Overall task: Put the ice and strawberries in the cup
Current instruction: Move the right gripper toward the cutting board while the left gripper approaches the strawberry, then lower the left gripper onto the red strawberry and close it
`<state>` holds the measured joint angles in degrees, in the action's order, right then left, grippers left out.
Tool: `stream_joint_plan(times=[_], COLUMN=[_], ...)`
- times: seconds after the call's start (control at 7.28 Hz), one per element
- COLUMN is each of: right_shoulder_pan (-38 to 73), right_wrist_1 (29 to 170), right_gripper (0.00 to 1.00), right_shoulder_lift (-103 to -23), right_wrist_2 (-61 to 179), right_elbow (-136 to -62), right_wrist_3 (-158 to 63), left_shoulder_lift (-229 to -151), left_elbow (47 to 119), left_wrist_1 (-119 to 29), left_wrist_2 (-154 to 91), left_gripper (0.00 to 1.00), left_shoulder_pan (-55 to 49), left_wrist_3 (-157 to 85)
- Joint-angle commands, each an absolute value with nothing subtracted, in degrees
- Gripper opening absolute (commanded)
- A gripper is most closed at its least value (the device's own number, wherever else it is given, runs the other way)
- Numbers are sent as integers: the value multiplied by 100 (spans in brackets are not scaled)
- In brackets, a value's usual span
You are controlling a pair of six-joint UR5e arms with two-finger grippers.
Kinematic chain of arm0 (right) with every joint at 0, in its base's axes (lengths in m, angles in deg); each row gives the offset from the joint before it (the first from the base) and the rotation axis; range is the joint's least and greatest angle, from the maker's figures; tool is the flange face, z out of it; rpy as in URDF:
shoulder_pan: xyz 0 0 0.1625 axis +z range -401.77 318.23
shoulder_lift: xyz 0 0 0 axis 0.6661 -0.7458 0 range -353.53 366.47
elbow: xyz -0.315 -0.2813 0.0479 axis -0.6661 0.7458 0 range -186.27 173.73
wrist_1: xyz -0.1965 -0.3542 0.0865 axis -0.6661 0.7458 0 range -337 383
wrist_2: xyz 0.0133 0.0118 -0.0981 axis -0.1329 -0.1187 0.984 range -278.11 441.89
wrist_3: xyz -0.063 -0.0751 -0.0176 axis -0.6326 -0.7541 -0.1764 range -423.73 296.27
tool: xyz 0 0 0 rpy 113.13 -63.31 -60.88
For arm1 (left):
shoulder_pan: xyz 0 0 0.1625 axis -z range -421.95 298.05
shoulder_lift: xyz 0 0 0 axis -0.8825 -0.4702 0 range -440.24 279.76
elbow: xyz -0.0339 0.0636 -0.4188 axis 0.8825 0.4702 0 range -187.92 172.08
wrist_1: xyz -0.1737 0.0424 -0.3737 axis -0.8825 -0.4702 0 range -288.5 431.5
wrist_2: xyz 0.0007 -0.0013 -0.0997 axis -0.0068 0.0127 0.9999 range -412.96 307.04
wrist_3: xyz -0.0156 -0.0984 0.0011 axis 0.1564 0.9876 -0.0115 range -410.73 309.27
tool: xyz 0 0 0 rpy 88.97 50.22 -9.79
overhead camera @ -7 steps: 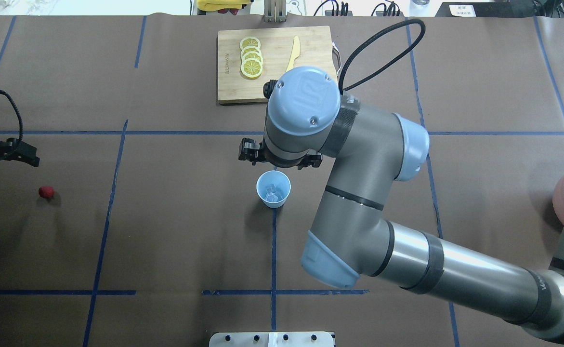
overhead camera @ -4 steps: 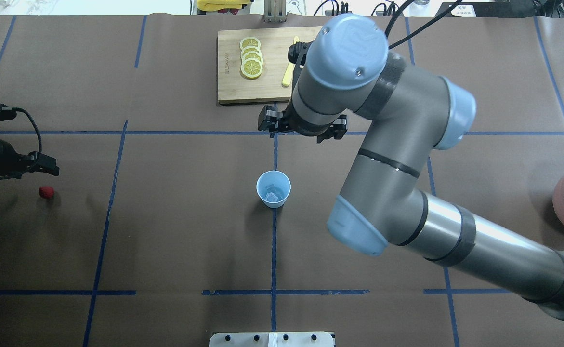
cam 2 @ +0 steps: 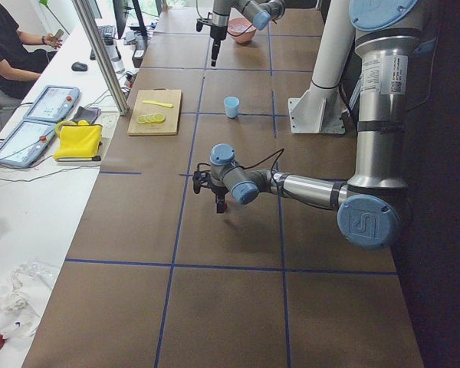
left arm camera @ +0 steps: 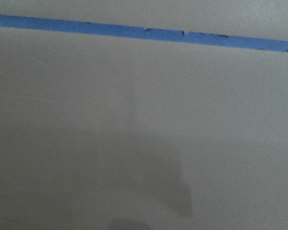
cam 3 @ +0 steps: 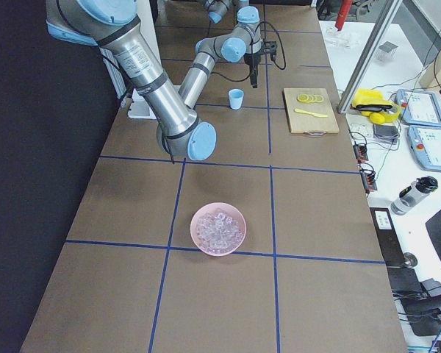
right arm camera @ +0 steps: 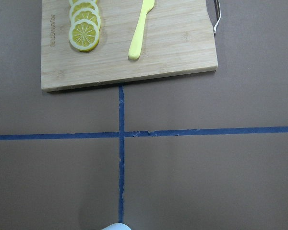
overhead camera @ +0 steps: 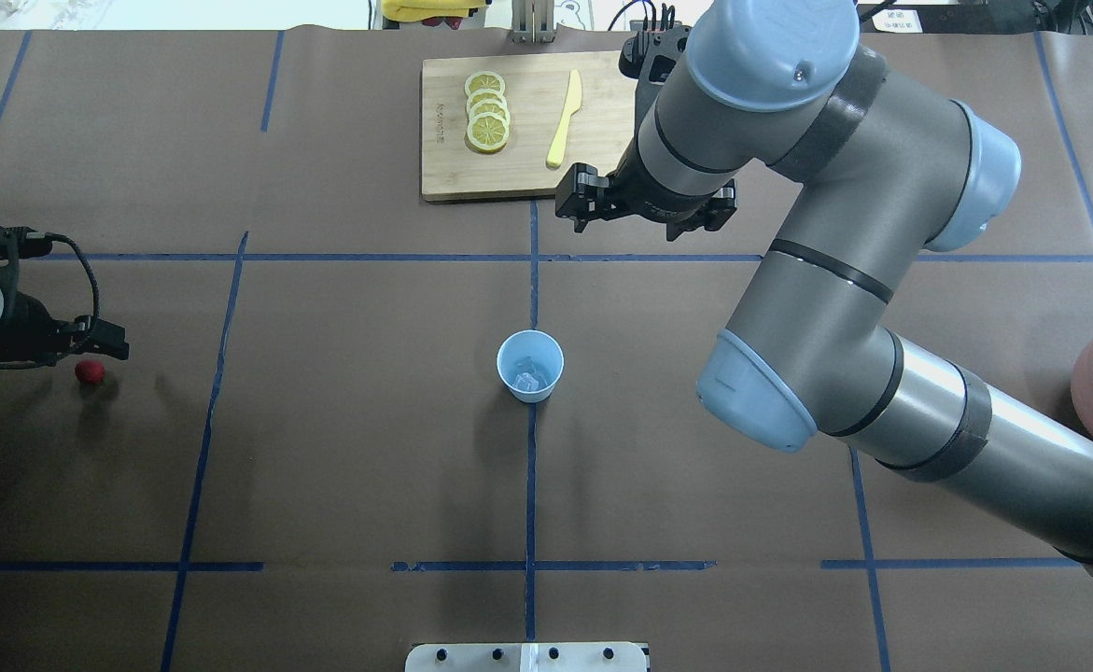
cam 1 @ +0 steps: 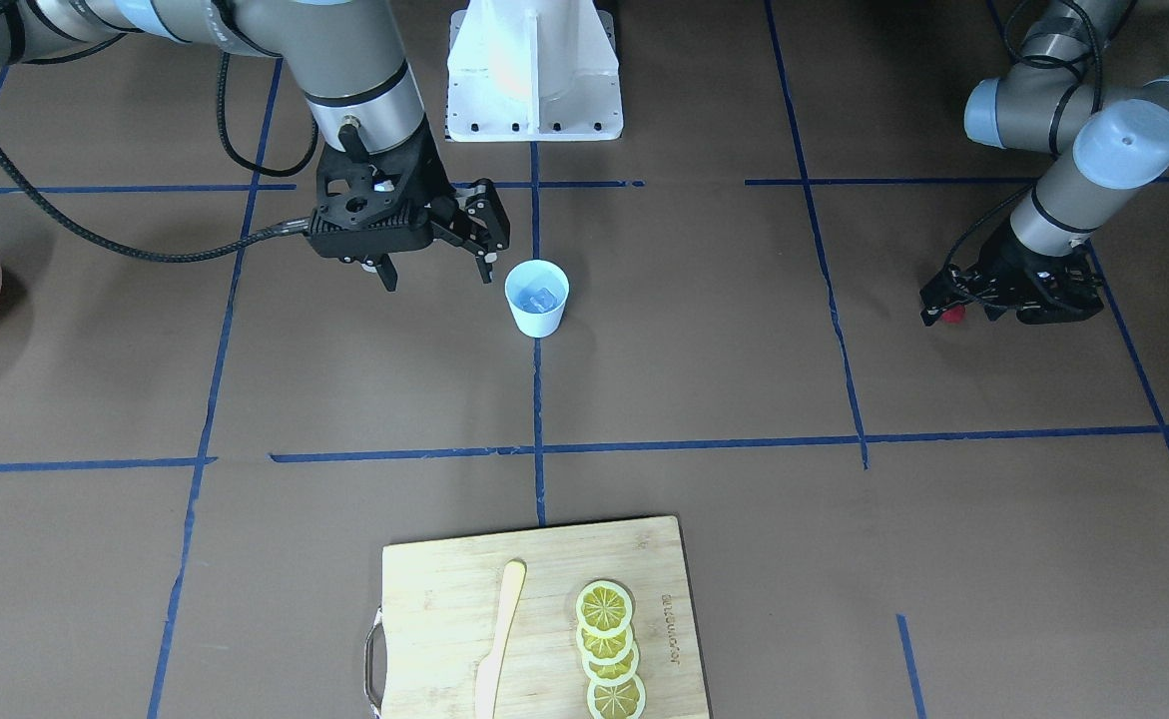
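The pale blue cup [overhead camera: 530, 366] [cam 1: 536, 297] stands upright mid-table with a few cubes of ice [overhead camera: 527, 379] [cam 1: 541, 297] inside. My right gripper [cam 1: 434, 272] hangs open and empty, off to the cup's side and higher than its rim. The overhead view shows its wrist between the cup and the cutting board. The cup's rim [right arm camera: 117, 226] just shows at the bottom of the right wrist view. A small red strawberry [overhead camera: 90, 371] [cam 1: 953, 314] lies on the table at my far left. My left gripper [cam 1: 953, 303] [overhead camera: 100, 349] is low right beside it, fingers apart, holding nothing.
A pink bowl [overhead camera: 1089, 373] [cam 3: 218, 228] full of ice cubes sits at the table's right edge. A wooden cutting board [overhead camera: 527, 173] at the far middle carries lemon slices [overhead camera: 487, 114] and a yellow knife [overhead camera: 565, 117]. Blue tape lines cross the brown table cover.
My right arm has pulled away from above the cup, toward the board and to the right. My left gripper has moved in toward the strawberry. Cup and berry have not moved.
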<state>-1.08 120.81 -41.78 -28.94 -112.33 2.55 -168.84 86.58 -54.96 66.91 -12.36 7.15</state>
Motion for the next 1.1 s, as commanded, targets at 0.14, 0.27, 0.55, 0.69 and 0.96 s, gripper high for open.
stream_joint_plan(times=[0.14, 0.27, 0.55, 0.69, 0.96], right_shoulder_pan=[-90, -90, -90, -108, -134], right_wrist_1=[12083, 12083, 12074, 12074, 12074], right_gripper=[99, 99, 99, 99, 99], right_shoulder_lift=[-4222, -4248, -4249, -4249, -4257], right_wrist_2=[-2894, -2894, -2894, -2885, -2867], right_elbow=[-11279, -11288, -11279, -11279, -11271], right_wrist_3=[254, 254, 254, 254, 254], left_shoulder_lift=[-16874, -16874, -16874, -16770, -16699], left_elbow=[8648, 8631, 8630, 8639, 8674], left_wrist_1=[-5472, -5472, -5454, -5454, -5454], left_wrist_2=[6675, 6675, 6684, 6684, 6693], left_gripper=[97, 95, 89, 86, 80], left_shoulder_pan=[-1317, -1335, -1335, -1352, -1352], left_wrist_3=[719, 719, 737, 728, 737])
